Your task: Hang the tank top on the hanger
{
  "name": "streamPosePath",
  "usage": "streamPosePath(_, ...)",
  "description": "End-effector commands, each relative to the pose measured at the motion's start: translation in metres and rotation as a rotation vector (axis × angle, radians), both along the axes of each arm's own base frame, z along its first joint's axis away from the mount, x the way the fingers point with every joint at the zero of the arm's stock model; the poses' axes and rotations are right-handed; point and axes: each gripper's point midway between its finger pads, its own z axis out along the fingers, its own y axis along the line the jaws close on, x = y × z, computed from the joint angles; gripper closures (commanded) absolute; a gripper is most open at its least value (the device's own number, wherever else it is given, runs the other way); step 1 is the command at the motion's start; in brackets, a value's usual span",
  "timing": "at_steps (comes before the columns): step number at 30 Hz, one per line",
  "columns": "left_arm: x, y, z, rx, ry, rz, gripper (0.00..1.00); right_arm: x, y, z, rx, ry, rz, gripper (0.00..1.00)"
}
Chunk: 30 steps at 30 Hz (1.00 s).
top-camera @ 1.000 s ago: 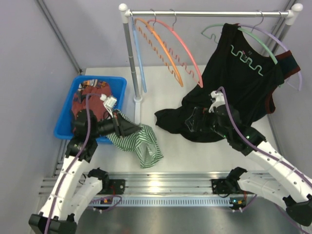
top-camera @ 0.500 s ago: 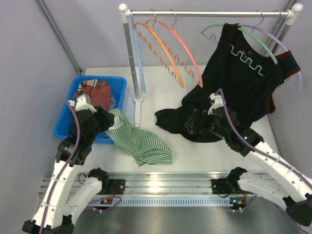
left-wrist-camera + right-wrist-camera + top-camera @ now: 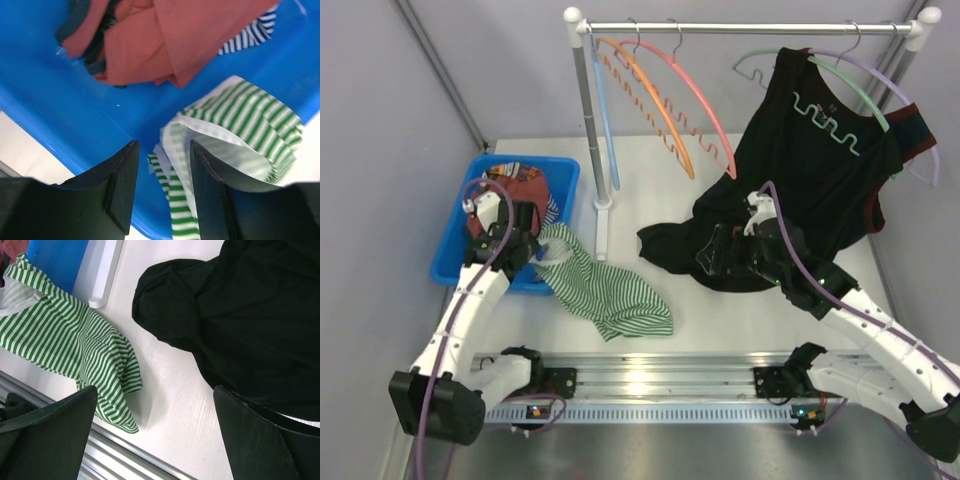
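Green-and-white striped, the tank top [image 3: 610, 295] lies crumpled on the white table [image 3: 650, 190], its upper end draped over the right wall of the blue bin [image 3: 450, 240] and the rest spread toward the near rail of the rig. The left gripper [image 3: 535, 250] hangs over that same bin wall; in its wrist view the jaws stand apart with nothing pinched between them, and the white-trimmed edge of the top shows in the gap below, against the blue plastic. A red cloth [image 3: 510, 195] sits bunched inside the bin beside it. The pink hanger [image 3: 716, 122] hangs bare by its metal hook from the rack's top bar [image 3: 750, 28], well apart from the tank top, with an orange hanger [image 3: 655, 105] just to its left and a light blue one [image 3: 605, 120] close to the white post. Farther right, a large black garment [image 3: 800, 180] hangs from the bar on a pale green hanger, and its lower part pools on the table. The right gripper [image 3: 715, 255] hovers at the edge of that black heap, its jaws spread wide and empty; its wrist view takes in the black cloth on one side and the striped top on the other, with bare table between them.
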Motion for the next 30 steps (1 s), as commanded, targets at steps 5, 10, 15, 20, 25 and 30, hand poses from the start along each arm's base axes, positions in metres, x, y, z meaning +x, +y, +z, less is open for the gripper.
streamPosePath(5,0.008,0.018,-0.018,-0.039,0.038,-0.011,0.49,-0.004,0.007,0.004,0.042,-0.019,0.025,0.0)
streamPosePath(10,0.013,0.005,-0.027,-0.102,0.034,-0.078,0.51,-0.004,0.008,0.0,0.041,-0.01,0.022,0.0)
streamPosePath(15,0.014,0.002,-0.035,-0.108,0.042,-0.099,0.52,-0.004,0.007,0.0,0.043,-0.01,0.021,0.0)
streamPosePath(20,0.013,0.007,-0.042,-0.095,0.056,-0.071,0.53,-0.004,0.008,0.0,0.047,-0.011,0.022,0.0)
streamPosePath(25,0.014,0.01,-0.051,-0.09,0.044,-0.045,0.61,-0.004,0.008,0.0,0.052,-0.011,0.023,0.0)
streamPosePath(30,0.021,0.005,-0.044,-0.114,-0.001,-0.065,0.94,-0.005,0.008,0.0,0.05,-0.011,0.026,0.0)
